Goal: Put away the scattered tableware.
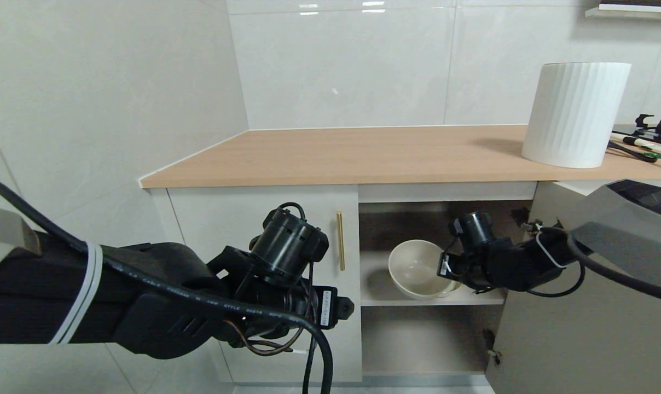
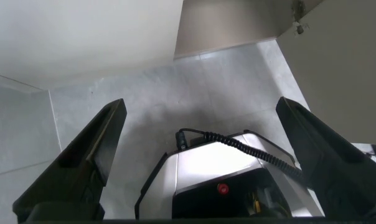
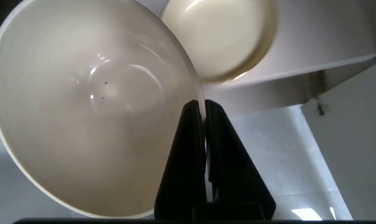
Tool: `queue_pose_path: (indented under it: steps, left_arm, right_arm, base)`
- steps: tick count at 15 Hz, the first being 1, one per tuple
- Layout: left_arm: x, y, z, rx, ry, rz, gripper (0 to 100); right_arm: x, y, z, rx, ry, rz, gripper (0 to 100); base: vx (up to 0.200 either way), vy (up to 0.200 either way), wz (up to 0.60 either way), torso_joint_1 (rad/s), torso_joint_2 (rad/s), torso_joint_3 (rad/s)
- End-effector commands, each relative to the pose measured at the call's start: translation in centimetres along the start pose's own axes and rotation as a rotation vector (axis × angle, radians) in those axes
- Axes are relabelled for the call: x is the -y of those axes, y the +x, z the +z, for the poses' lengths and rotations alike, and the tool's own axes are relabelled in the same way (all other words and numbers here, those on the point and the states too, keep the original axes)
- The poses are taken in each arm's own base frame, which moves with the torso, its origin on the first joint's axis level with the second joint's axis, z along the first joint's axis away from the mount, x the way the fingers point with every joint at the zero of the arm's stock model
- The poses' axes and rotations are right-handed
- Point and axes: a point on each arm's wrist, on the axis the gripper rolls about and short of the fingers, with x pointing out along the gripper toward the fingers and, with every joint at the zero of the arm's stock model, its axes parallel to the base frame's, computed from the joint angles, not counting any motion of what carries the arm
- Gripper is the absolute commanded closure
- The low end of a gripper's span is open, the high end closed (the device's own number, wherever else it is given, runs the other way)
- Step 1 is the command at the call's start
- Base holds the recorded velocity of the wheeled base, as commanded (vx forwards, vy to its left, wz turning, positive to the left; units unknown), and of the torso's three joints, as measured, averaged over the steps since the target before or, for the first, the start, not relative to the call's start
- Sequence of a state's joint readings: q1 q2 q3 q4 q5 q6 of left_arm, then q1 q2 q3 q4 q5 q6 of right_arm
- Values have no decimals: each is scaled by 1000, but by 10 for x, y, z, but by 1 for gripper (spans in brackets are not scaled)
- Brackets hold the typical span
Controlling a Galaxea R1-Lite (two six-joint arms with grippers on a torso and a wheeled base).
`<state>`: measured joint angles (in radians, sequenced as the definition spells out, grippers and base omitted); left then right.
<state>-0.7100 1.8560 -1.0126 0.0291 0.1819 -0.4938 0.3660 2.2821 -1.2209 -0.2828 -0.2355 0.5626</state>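
Observation:
A cream bowl [image 1: 415,268] [image 3: 94,106] hangs tilted just above the middle shelf [image 1: 380,294] of the open cabinet. My right gripper [image 1: 446,272] [image 3: 205,109] is shut on its rim, one finger inside and one outside. A second cream bowl [image 3: 219,34] rests on the same shelf just beyond the held one. Low in front of the closed cabinet door, my left gripper [image 2: 202,109] points down at the floor, open with nothing between its fingers [image 2: 94,149].
The cabinet's right door [image 1: 555,339] is swung open beside my right arm; the left door [image 1: 265,202] with a gold handle [image 1: 340,241] is closed. On the wooden counter [image 1: 363,153] stand a white ribbed cylinder [image 1: 577,112] and several utensils [image 1: 650,142].

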Motion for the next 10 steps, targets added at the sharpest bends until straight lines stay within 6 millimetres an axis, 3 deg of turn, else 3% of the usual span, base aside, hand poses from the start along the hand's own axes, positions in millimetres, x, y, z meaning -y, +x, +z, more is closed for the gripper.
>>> queue_pose_path:
  steps: [1,10]
  left_arm:
    - [0,0,0,-1,0,1,0]
    - [0,1,0,-1,0,1,0]
  right_arm:
    - [10,20,-1,19,21,-15,100]
    - [37,55,21,74,100,-62,100]
  base:
    - [0,0,0,0,0,0]
    - [0,0,0,0,0,0]
